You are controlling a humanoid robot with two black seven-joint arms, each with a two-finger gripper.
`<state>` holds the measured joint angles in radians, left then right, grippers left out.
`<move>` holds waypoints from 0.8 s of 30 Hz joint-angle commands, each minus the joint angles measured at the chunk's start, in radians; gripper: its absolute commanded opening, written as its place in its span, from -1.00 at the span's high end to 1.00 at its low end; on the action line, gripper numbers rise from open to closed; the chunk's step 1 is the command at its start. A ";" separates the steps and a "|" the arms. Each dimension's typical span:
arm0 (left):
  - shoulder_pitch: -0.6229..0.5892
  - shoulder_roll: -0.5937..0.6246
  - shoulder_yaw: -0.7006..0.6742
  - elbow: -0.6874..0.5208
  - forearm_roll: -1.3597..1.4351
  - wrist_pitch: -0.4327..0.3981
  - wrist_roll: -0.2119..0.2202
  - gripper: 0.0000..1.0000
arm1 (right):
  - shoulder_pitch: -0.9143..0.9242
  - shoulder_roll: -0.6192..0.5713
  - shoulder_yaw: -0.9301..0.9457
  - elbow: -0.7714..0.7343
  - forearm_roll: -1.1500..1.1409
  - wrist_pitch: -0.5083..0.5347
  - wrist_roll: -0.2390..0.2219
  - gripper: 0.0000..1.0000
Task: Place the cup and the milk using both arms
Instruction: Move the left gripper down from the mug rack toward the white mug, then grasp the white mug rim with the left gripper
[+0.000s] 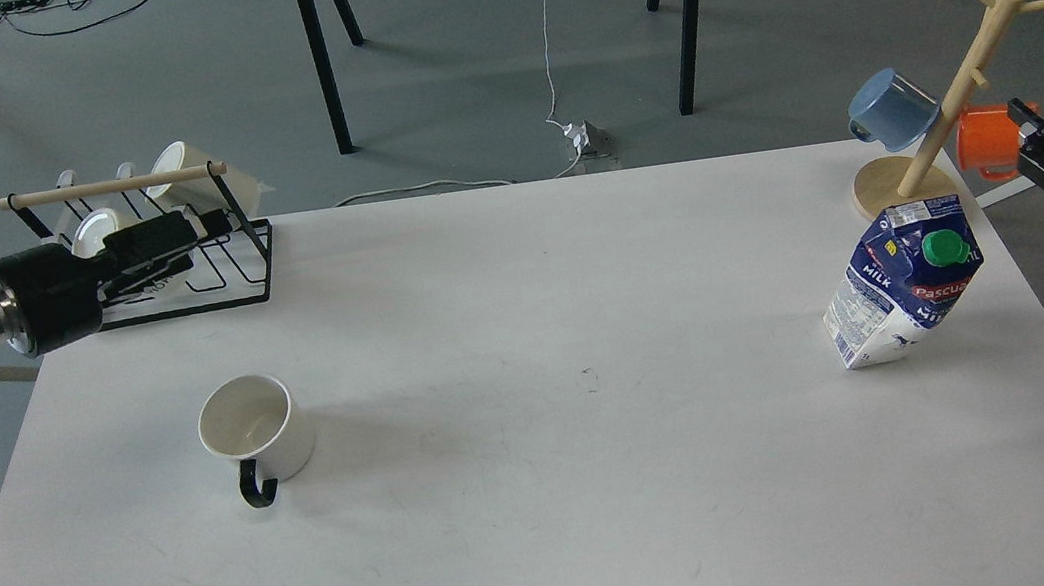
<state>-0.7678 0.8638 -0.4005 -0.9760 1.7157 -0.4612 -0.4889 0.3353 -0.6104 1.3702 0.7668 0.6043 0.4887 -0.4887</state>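
Observation:
The cup (256,429), white with a black loop handle toward me, stands upright on the left part of the white table (548,491). The milk (904,283), a blue and white carton with a green cap, stands on the right part and looks tilted. My left gripper (206,230) points right, low over the black rack at the back left, well behind the cup; its dark fingers cannot be told apart. My right gripper (1028,151) is off the table's right edge beside the orange mug, behind the milk, with its fingers apart and empty.
A black wire rack (251,268) with a wooden bar holds cream mugs (188,170) at the back left. A wooden mug tree (954,90) at the back right carries a blue mug (891,108) and an orange mug (986,139). Cables hang at the right edge.

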 commanded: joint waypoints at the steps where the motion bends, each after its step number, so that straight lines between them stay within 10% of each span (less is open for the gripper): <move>1: 0.007 0.006 0.115 -0.009 0.235 0.109 0.000 -0.99 | -0.025 0.000 0.009 0.002 0.002 0.000 0.000 -0.96; 5: 0.007 -0.011 0.239 0.065 0.338 0.283 0.000 -0.96 | -0.053 0.000 0.009 0.002 0.002 0.000 0.000 -0.96; 24: 0.065 -0.080 0.292 0.155 0.343 0.300 0.000 -0.93 | -0.078 0.003 0.009 0.000 0.002 0.000 0.000 -0.96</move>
<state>-0.7132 0.7856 -0.1071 -0.8312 2.0602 -0.1622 -0.4887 0.2613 -0.6080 1.3803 0.7678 0.6060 0.4887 -0.4887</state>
